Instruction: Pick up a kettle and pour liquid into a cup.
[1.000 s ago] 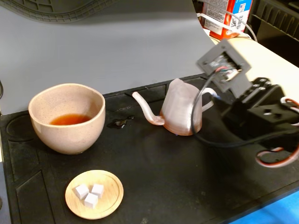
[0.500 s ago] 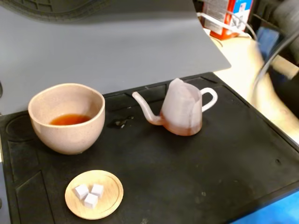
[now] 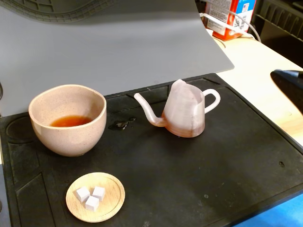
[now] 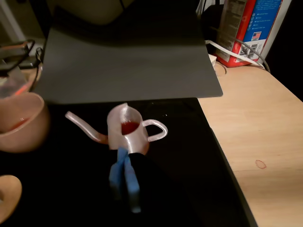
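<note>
Kettle [image 3: 184,115] stood upright on the black mat [image 3: 199,175], free of the arm.
Its spout pointed left toward the cup [image 3: 67,119], which held a shallow pool of reddish-brown liquid [image 3: 70,121]; more showed inside the kettle in the wrist view. A wooden dish [image 3: 95,196] with white cubes [image 3: 91,197] lay nearer the camera. Blue-tipped fingers [image 4: 125,177] hovered just behind the kettle, grasping nothing; they were closed.

fixed view raised at mat's front, angled down, close, wrist view high, looking down over gripper [image 4: 124,182], both share kettle [image 3: 184,113], cup [image 3: 67,119], black mat [image 3: 189,170]
</note>
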